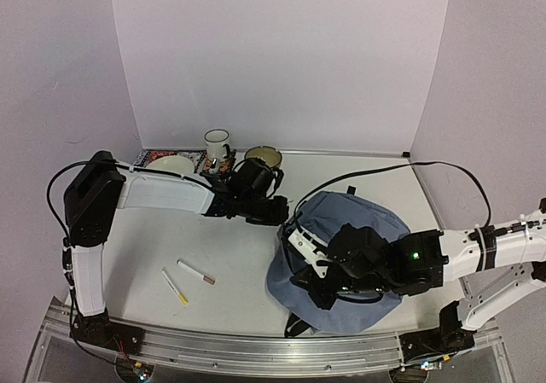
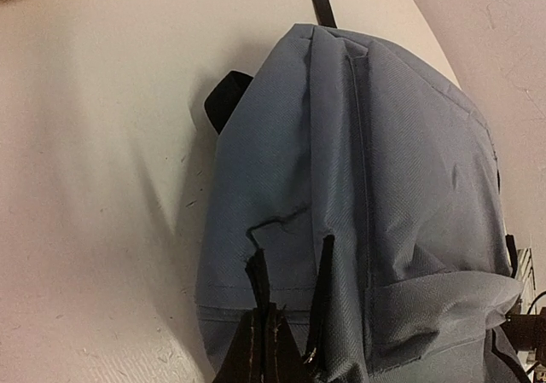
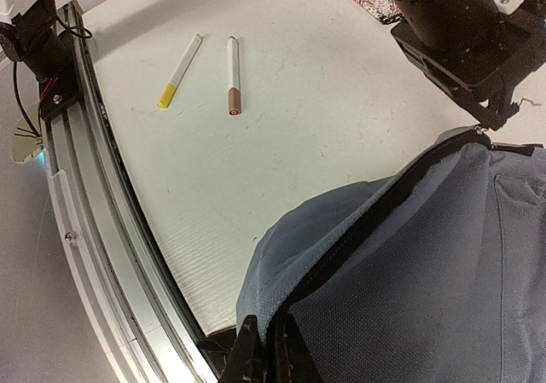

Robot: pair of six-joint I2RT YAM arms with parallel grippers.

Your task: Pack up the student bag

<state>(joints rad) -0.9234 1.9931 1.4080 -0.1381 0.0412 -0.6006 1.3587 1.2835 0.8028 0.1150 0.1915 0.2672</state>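
Note:
The student bag [image 1: 358,238], grey-blue with black straps, lies flat on the table right of centre. My left gripper [image 1: 279,213] is at its far left edge. In the left wrist view the gripper [image 2: 269,315] is shut on a thin black zipper pull [image 2: 256,272] over the bag [image 2: 401,161]. My right gripper [image 1: 311,287] is at the bag's near left edge. In the right wrist view the gripper [image 3: 271,336] is shut on the fabric lip [image 3: 290,255] beside the open zip line [image 3: 384,204]. The left gripper [image 3: 478,114] shows at the zip's far end.
Two markers lie left of the bag, one yellow-capped [image 1: 175,287] and one brown-capped [image 1: 196,272]; they also show in the right wrist view, yellow [image 3: 179,72] and brown [image 3: 233,76]. A white mug [image 1: 217,144], a bowl [image 1: 263,156], a plate [image 1: 171,165] and a patterned item [image 1: 156,154] stand at the back. The metal rail [image 3: 77,187] runs along the near edge.

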